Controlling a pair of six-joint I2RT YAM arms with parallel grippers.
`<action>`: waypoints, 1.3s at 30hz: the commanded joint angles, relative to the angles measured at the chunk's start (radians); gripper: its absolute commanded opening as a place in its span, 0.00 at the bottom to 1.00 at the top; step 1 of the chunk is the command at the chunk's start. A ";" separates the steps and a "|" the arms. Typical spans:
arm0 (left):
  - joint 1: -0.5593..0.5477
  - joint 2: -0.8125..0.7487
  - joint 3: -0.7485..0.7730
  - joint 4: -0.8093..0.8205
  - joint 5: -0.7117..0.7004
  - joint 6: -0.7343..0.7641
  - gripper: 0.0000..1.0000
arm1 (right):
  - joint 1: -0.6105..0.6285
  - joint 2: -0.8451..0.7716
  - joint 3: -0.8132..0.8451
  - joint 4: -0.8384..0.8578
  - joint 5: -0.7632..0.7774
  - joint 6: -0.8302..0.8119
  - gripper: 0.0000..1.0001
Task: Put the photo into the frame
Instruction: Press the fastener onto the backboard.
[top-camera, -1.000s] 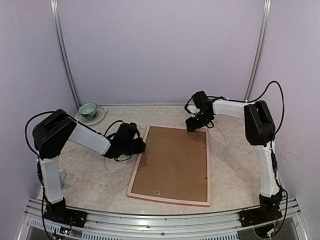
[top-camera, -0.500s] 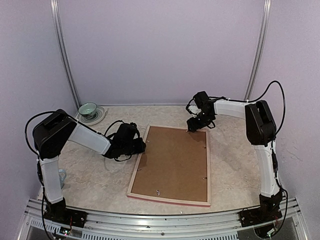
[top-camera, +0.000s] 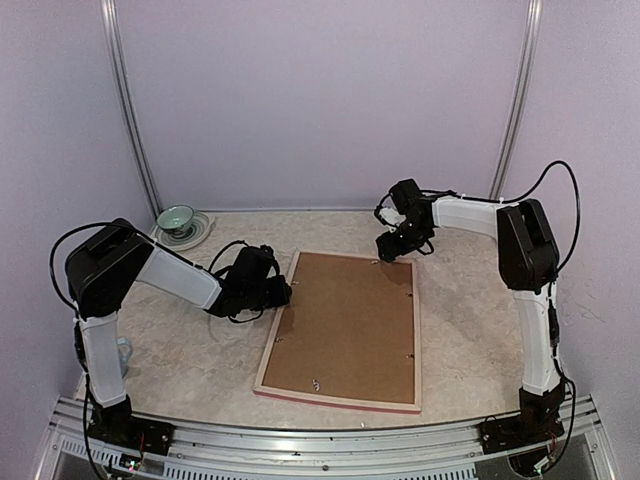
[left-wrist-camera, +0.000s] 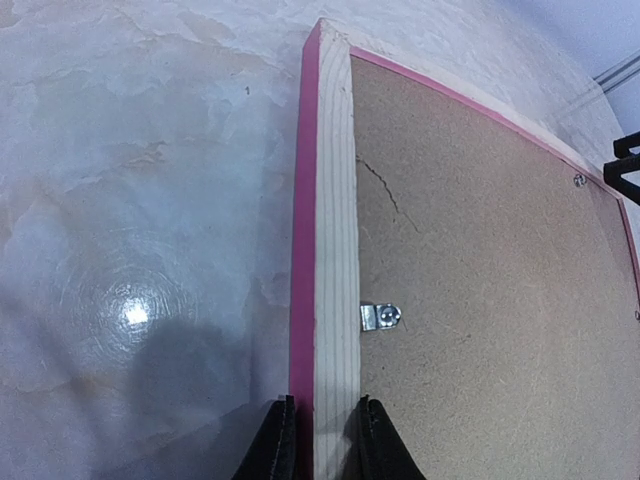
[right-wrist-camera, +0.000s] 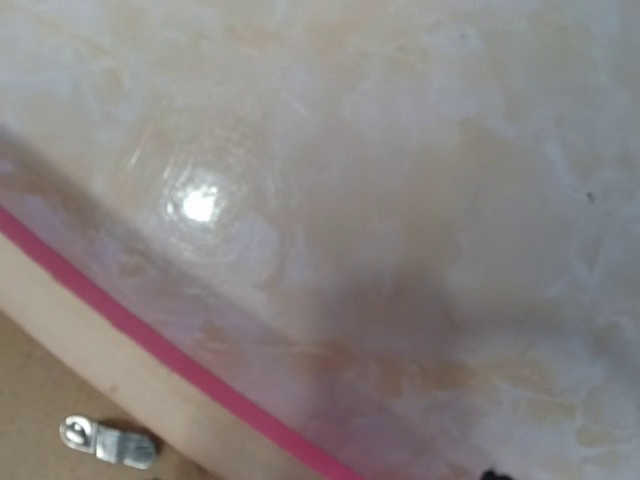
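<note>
The frame (top-camera: 266, 360) lies face down on the table, pale wood rails up and a pink edge along its sides. A brown backing board (top-camera: 345, 320) fills it. The photo is hidden. My left gripper (top-camera: 283, 294) is shut on the frame's left rail (left-wrist-camera: 335, 200), one finger on the pink outer edge and one against the inner side, just below a metal tab (left-wrist-camera: 381, 317). My right gripper (top-camera: 386, 254) hovers open at the far rail near the back right corner. Its wrist view shows the rail (right-wrist-camera: 100, 370), a tab (right-wrist-camera: 108, 442) and bare table.
A small teal bowl on a saucer (top-camera: 177, 218) stands at the back left corner. Lilac walls close in the back and both sides. An aluminium rail (top-camera: 320, 440) runs along the near edge by the arm bases.
The right arm has drifted slightly right and back along the far rail. The left gripper and the frame have not moved.
</note>
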 joint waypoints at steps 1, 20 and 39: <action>-0.015 0.048 -0.033 -0.156 0.058 -0.011 0.18 | 0.011 -0.019 0.008 0.001 -0.021 -0.003 0.68; -0.013 0.049 -0.031 -0.158 0.060 -0.010 0.18 | 0.027 0.095 0.051 -0.019 0.004 0.010 0.68; -0.012 0.052 -0.036 -0.148 0.064 -0.013 0.18 | 0.041 0.005 -0.105 0.037 0.021 0.005 0.68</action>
